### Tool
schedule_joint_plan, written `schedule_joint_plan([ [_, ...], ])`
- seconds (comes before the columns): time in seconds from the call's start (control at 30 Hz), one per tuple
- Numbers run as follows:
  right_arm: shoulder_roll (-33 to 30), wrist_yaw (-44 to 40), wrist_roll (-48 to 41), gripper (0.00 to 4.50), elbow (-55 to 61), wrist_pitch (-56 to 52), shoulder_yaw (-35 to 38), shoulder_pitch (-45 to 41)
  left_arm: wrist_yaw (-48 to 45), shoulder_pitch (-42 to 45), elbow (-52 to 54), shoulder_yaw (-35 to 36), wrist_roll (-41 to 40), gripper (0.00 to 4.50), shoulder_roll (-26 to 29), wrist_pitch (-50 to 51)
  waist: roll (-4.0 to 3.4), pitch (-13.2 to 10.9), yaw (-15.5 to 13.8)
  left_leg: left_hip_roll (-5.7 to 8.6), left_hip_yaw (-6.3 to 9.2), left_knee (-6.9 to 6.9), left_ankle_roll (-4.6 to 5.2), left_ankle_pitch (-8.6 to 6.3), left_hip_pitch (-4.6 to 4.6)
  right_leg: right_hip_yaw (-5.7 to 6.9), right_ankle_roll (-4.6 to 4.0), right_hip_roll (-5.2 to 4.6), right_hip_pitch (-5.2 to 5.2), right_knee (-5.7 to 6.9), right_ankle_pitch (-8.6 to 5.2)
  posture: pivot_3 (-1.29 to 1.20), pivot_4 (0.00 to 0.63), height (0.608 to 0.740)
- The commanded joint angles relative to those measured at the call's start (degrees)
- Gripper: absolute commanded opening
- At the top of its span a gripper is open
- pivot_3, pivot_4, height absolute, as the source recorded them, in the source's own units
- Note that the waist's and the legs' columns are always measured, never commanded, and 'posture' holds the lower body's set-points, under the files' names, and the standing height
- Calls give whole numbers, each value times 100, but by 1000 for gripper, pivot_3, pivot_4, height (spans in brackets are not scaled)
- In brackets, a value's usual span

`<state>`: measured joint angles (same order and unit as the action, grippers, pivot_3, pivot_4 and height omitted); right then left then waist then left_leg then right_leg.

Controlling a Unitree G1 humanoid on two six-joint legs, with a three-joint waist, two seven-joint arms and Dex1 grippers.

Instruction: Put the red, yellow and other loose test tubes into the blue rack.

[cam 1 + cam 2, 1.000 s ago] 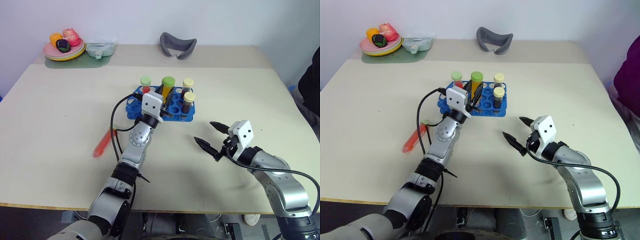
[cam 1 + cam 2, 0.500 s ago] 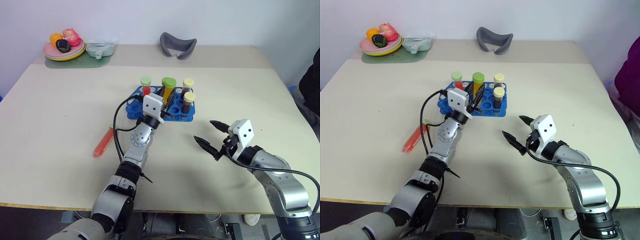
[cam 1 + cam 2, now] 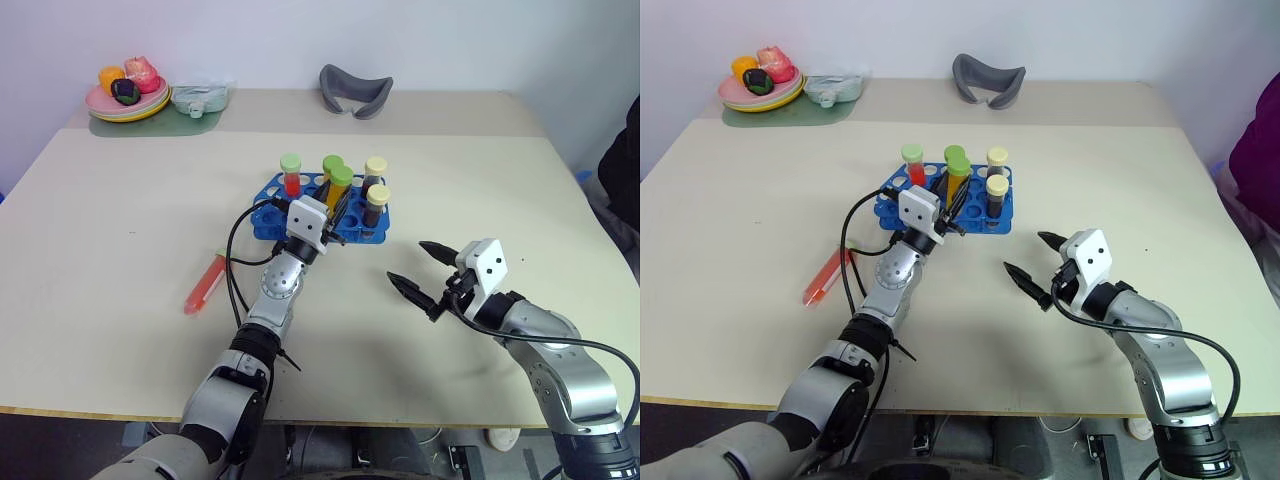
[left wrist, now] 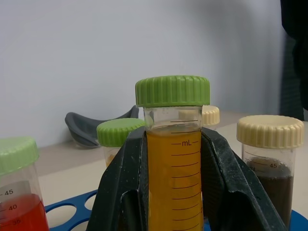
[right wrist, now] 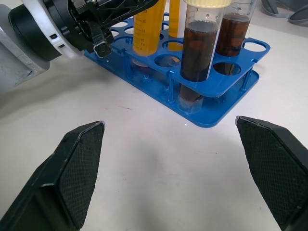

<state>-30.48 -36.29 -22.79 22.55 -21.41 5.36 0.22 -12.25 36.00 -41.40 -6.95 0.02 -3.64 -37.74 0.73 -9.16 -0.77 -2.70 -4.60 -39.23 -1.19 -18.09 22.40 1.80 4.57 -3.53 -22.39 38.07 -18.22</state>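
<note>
One yellow tube (image 4: 173,163) clamped in my left pincer (image 3: 333,214) over the rack (image 3: 275,195); right pincer (image 3: 422,270) gapes wide, red tube (image 3: 205,285) loose on surface (image 3: 120,260).

Plates with toy food (image 3: 128,92) upper left, clear lidded container (image 3: 201,98) beside it, grey curved headrest-like thing (image 3: 355,91) top centre.

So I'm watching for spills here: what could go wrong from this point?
The left hand is shut on the green-capped yellow-orange plastic tube, not yet seated in the bright blue plastic rack; opening too soon could tip the tube or jolt the rack. The withdrawing arm might knock the neighbouring cream-capped dark brown tube. The red-orange tube lying loose on the table could roll.
</note>
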Motion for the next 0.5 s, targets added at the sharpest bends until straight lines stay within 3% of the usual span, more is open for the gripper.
schedule_joint_plan([
  [0.03, 2, 24, -85, 4500, 297, -6, 55, -58, 32, 82, 85, 74, -8, 2314, -55, -118, 0, 0, -1, 0, 0, 0, 0, 0, 0, 0, 0, 0, 0, 0, 0, 0, 150, 735],
  [0.17, 18, 26, -80, 4500, 294, -20, 47, -78, 83, 106, 354, 107, -31, 4322, -19, -68, 0, 0, 0, 0, 0, 0, 0, 0, 0, 0, 0, 0, 0, 0, 0, 0, 150, 735],
  [0.33, 34, 37, -80, 4500, 309, -38, 47, -99, -186, -205, 1449, 64, -266, 4322, 117, 426, -1, 0, 4, -2, 0, 0, 0, 0, 0, 0, 0, 0, 0, 0, 0, 0, 150, 735],
  [0.5, 33, 27, -108, 4500, 324, -60, 60, -129, -619, -785, 3370, 50, -795, 4322, 496, 1632, -2, 1, 13, -6, 2, 0, -2, 1, -1, -1, 0, 0, 0, 2, 0, 0, 150, 735],
])
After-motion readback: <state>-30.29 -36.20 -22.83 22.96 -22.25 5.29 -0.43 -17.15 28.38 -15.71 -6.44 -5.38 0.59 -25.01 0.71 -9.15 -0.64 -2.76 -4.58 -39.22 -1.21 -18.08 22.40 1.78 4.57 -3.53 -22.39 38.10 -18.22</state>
